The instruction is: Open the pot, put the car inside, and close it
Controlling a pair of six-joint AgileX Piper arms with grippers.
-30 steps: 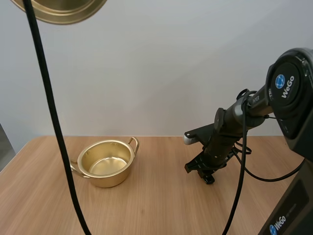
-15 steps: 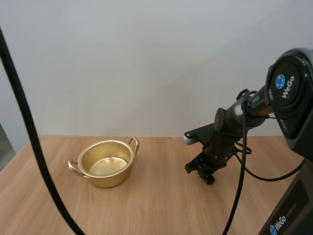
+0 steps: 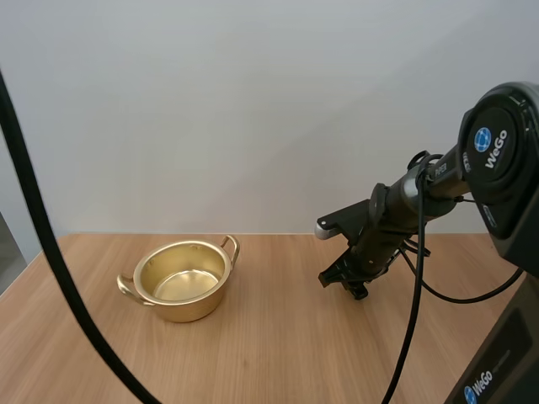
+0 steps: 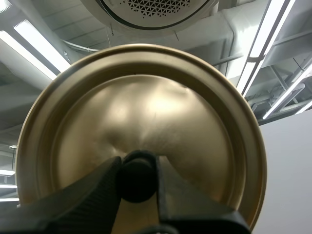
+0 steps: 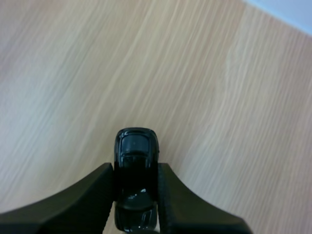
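Golden pot [image 3: 181, 282] stands open on the table [image 3: 278, 353] as our left jaws pinch its lid [image 4: 141, 97] by the knob [image 4: 137, 178] and our right jaws pinch the black car [image 5: 136, 151] over bare wood, well apart from the pot, which by our reckoning leaves loading and closing to do.

- This is looking like a robotics lab or test bench rather than a home kitchen.
- A light wooden tabletop [image 3: 278, 353] is serving as the work surface, and a plain white wall [image 3: 253, 109] is running along its far edge.
- A black jointed robot arm [image 3: 396, 215] is reaching over the tabletop's right half; its large round joint housing [image 3: 501, 160] is wearing a blue "WeGo" badge.
- A second black housing [image 3: 497, 370] is showing the same lettering at the tabletop's near right corner.
- A small golden two-handled metal pot [image 3: 181, 282] is sitting lidless towards the tabletop's left edge.
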